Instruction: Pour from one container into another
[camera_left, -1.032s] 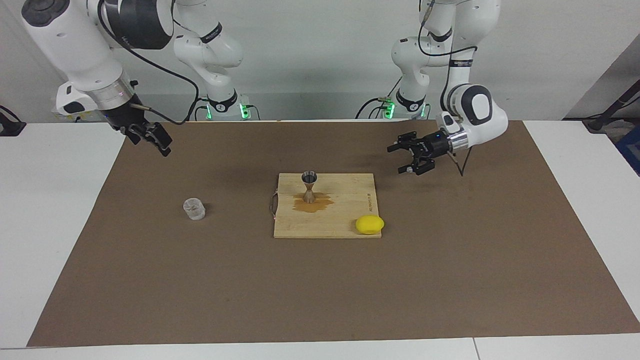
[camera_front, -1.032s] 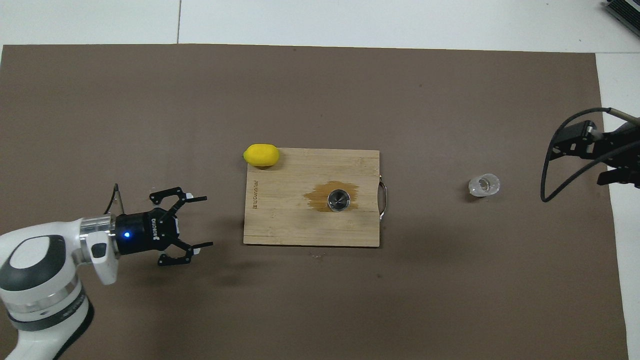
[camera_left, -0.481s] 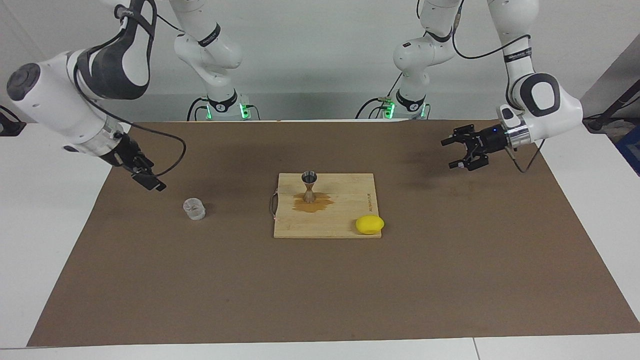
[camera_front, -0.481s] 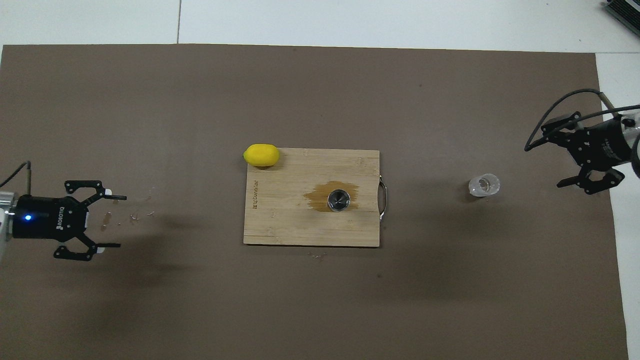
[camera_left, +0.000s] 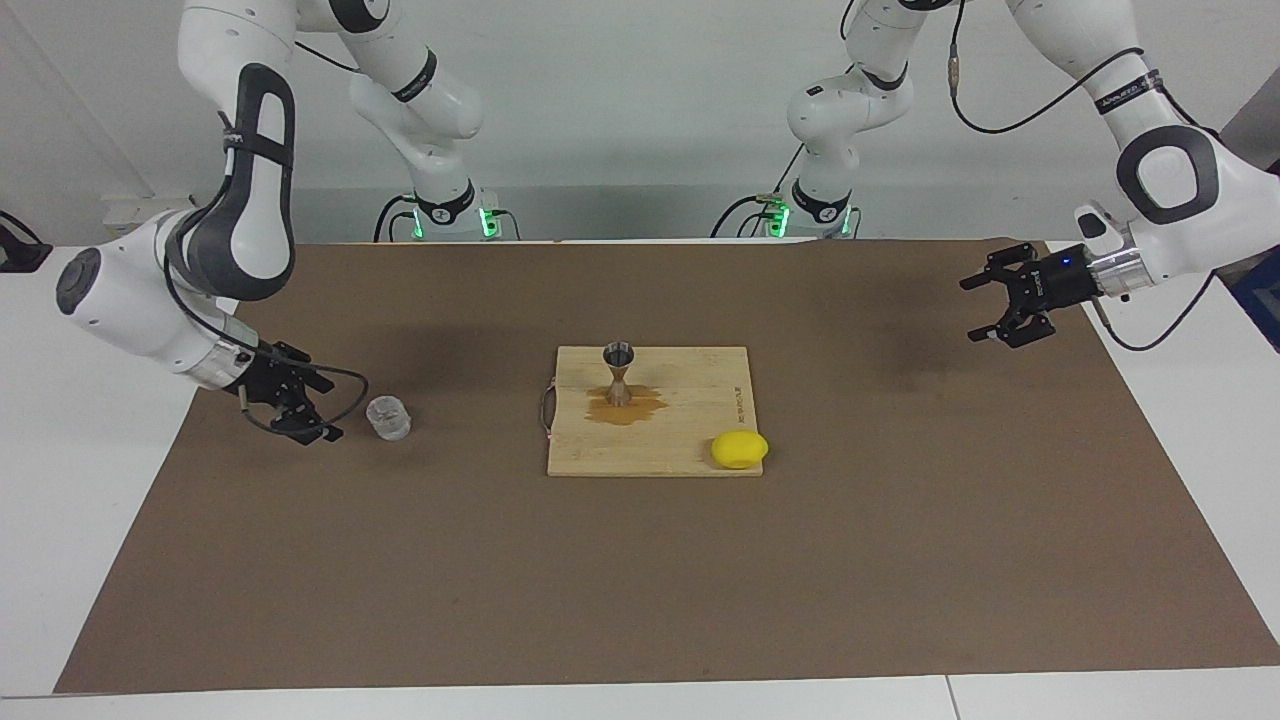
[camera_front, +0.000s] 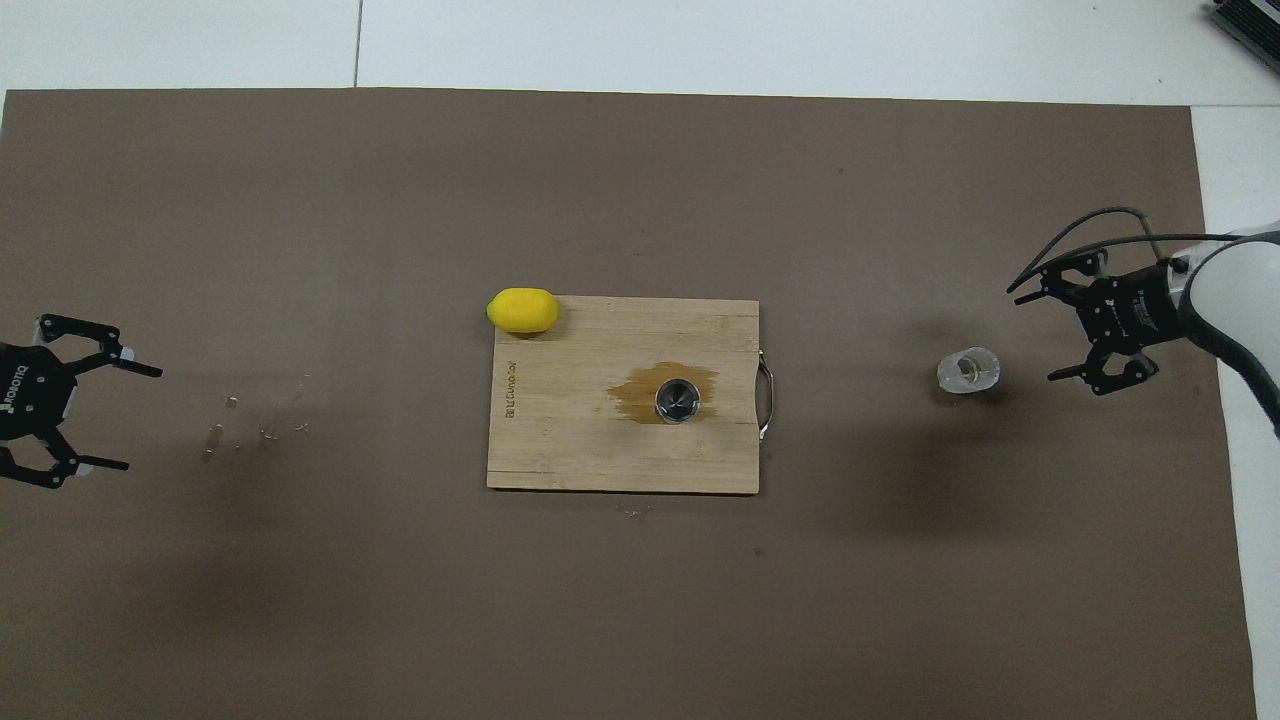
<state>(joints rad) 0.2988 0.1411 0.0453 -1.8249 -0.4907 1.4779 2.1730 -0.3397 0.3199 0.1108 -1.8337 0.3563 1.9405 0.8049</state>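
Overhead view: the right gripper (camera_front: 1040, 330) is seen low over the brown mat (camera_front: 640, 600) at the right arm's end of the table, its 2 fingers spread wide and nothing pinched between them. The small clear glass cup (camera_front: 968, 370) stands upright on the mat just ahead of those open jaws, close to the fingertips but apart from them; in the facing view the same gap between the right gripper (camera_left: 325, 405) and the glass cup (camera_left: 388, 418) is visible, and no contact is shown. The left gripper (camera_front: 130, 415) is held over the mat at the left arm's end of the table, its jaws likewise spread with nothing between them; in the facing view the left gripper (camera_left: 975, 308) is seen raised above the mat. Well away from both sets of jaws, roughly midway between them, a wooden cutting board (camera_front: 560, 450) lies on the mat. The metal jigger (camera_front: 678, 400) stands upright on the board, seen as an hourglass in the facing view (camera_left: 618, 375), with a brown wet patch (camera_front: 635, 392) spread on the wood around its foot. A yellow lemon (camera_front: 522, 310) rests at the board's corner toward the left gripper's end, farther from the robots than the jigger. A few small droplets (camera_front: 262, 430) are seen on the mat just ahead of the left gripper's jaws.
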